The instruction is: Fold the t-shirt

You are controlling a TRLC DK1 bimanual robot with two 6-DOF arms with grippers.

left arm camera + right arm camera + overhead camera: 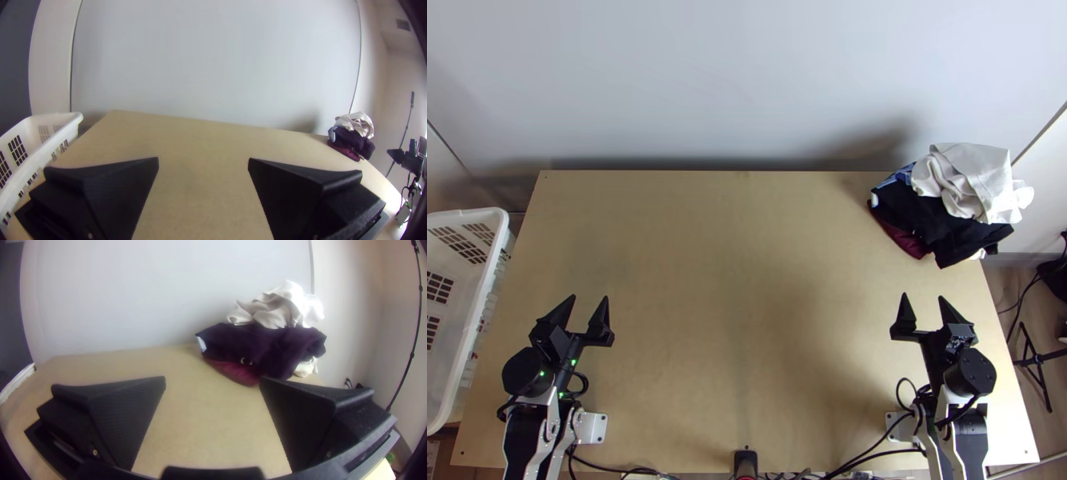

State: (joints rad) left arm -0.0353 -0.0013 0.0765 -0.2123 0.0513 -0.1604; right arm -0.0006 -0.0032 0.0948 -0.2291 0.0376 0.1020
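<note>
A bunched heap of clothes lies at the table's far right corner: a white cloth (975,180) on top, a black cloth (927,214) beneath it and a dark red one (905,238) lowest. Which of them is the t-shirt I cannot tell. My left gripper (589,299) is open over the table's near left part, far from the heap; in the left wrist view this gripper (203,161) has nothing between its fingers. My right gripper (922,297), also open and holding nothing, stands on the heap's near side; in the right wrist view the gripper (212,378) faces the heap.
A white plastic basket (495,280) stands along the left edge of the wooden table (747,280). Behind the table rises a pale wall (747,80). Black cables (863,460) run along the near edge, and a black stand (1037,364) is off to the right.
</note>
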